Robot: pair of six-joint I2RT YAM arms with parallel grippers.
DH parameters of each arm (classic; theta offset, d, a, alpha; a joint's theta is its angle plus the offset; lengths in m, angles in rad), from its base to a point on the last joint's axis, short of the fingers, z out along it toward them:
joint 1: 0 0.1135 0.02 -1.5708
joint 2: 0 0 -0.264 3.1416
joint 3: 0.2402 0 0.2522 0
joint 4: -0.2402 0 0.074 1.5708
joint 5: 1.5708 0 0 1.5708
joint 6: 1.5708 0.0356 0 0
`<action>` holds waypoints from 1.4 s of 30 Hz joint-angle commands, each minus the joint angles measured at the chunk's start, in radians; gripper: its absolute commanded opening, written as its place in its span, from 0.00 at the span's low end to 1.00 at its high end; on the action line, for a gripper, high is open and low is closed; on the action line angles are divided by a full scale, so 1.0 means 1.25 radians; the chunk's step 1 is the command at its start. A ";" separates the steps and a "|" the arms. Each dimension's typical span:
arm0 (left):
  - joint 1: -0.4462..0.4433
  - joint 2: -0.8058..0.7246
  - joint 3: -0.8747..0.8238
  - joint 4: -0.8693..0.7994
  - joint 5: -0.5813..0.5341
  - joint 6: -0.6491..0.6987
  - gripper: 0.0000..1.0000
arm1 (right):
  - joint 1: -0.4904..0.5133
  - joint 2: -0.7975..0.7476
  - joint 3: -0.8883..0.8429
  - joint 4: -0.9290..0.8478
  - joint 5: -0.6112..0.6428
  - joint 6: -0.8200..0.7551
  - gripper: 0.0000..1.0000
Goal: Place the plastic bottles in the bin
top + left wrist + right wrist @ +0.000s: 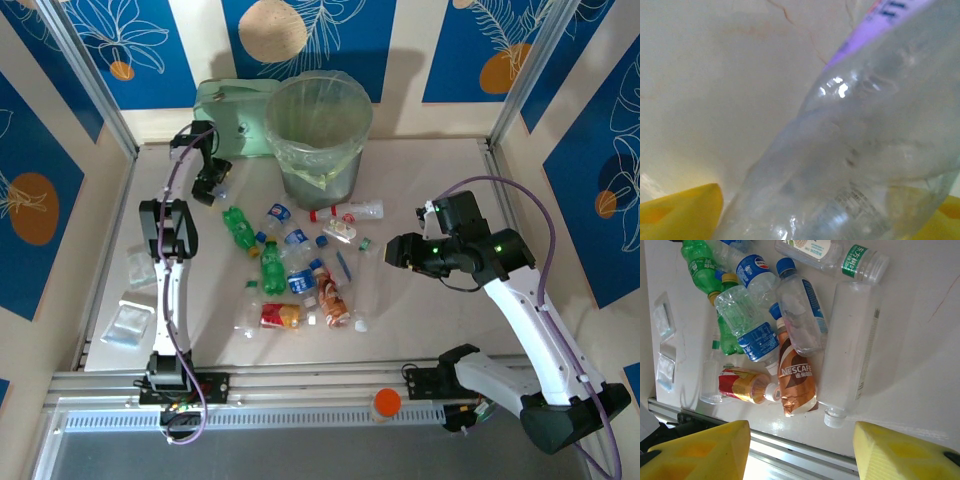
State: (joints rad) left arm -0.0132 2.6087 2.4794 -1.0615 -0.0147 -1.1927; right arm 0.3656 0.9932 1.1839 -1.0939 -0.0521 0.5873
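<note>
Several plastic bottles (290, 270) lie in a loose pile mid-table, green ones (238, 227) among clear ones with blue or red labels. The bin (318, 140) stands at the back with its pale green liner. My left gripper (213, 188) is low by the bin's left side. In the left wrist view a clear bottle (850, 150) with a purple label fills the gap of that gripper (825, 212), whose yellow fingers (680, 212) flank it without gripping it yet. My right gripper (395, 250) hovers right of the pile, open (800, 440) and empty above a tall clear bottle (850, 345) and a brown-labelled one (796, 380).
A flat mint-green case (230, 110) leans behind the bin's left. Clear plastic packets (130, 325) lie at the table's left edge. An orange-capped jar (387, 403) sits on the front metal rail (300, 385). Frame posts stand at the back corners.
</note>
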 commanded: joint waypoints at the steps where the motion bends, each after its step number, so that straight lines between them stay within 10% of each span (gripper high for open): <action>1: 0.027 0.028 0.014 -0.030 -0.025 0.002 0.76 | -0.005 0.001 0.019 -0.024 0.001 -0.001 0.56; 23: 0.031 -0.298 -0.454 0.101 -0.009 0.126 0.61 | -0.004 -0.063 -0.030 -0.019 -0.016 0.013 0.57; 33: 0.031 -0.473 -0.508 0.095 -0.144 0.473 0.99 | -0.003 -0.073 -0.044 -0.018 -0.020 0.009 0.56; 42: 0.087 -0.367 -0.381 0.166 -0.143 0.587 0.99 | -0.002 -0.043 -0.014 -0.048 -0.018 0.006 0.57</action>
State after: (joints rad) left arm 0.0502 2.0441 1.9247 -0.8772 -0.2115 -0.5385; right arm 0.3649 0.9272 1.1423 -1.1179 -0.0563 0.5949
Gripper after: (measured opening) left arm 0.993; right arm 0.571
